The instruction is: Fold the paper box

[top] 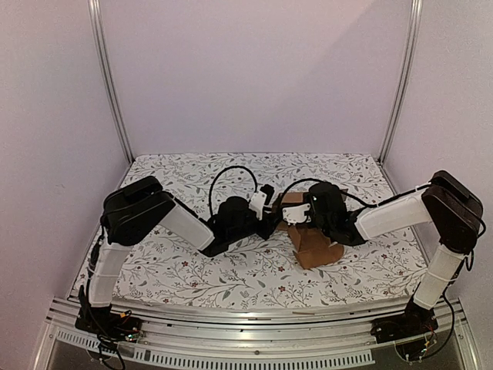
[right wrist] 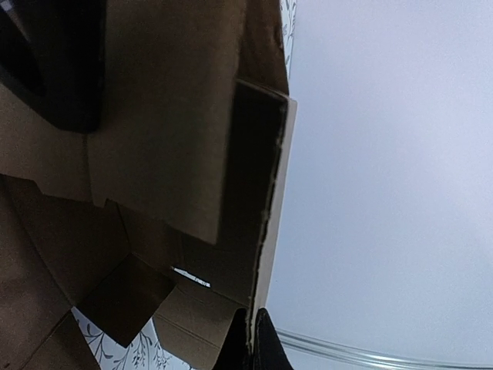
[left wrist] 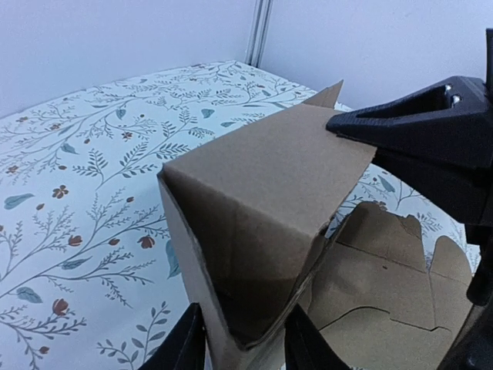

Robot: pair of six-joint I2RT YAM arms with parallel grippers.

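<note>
The paper box is plain brown cardboard, partly folded, at the table's middle between both arms. In the left wrist view its raised folded corner stands upright, with flat panels lying behind it at the right. My left gripper has its two fingers on either side of that folded corner, not yet pinching it. My right gripper is shut on the thin edge of a box wall. Its black body also shows in the left wrist view, touching the upper flap.
The table has a white floral cloth. Pale walls and metal corner posts enclose it on three sides. A metal rail runs along the near edge.
</note>
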